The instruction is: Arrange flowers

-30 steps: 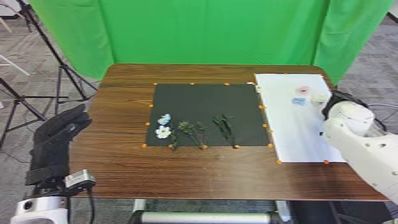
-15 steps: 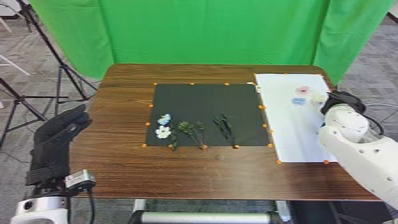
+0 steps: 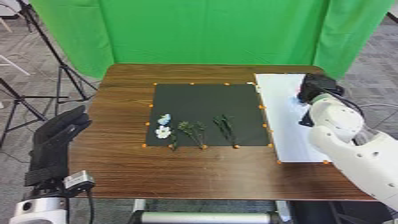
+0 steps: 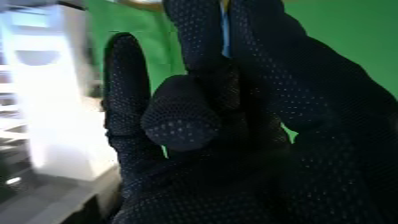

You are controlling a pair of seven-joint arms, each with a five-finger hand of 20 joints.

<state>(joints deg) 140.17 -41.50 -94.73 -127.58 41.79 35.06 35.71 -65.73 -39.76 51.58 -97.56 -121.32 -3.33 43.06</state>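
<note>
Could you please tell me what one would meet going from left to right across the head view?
Black-gloved left hand, white open-petalled flower, green bushy sprig, slender dark green stems, black-gloved right hand.

green curtain [image 3: 209,32] behind | grey carpet [image 3: 31,145] | black tripod [image 3: 60,65] at left

Wht sheet [image 3: 291,135] partly behind R hand [image 3: 316,86]

White rounded arms with dark screw dots, a black cable at each wrist, pale-dotted black fabric gloves.
</note>
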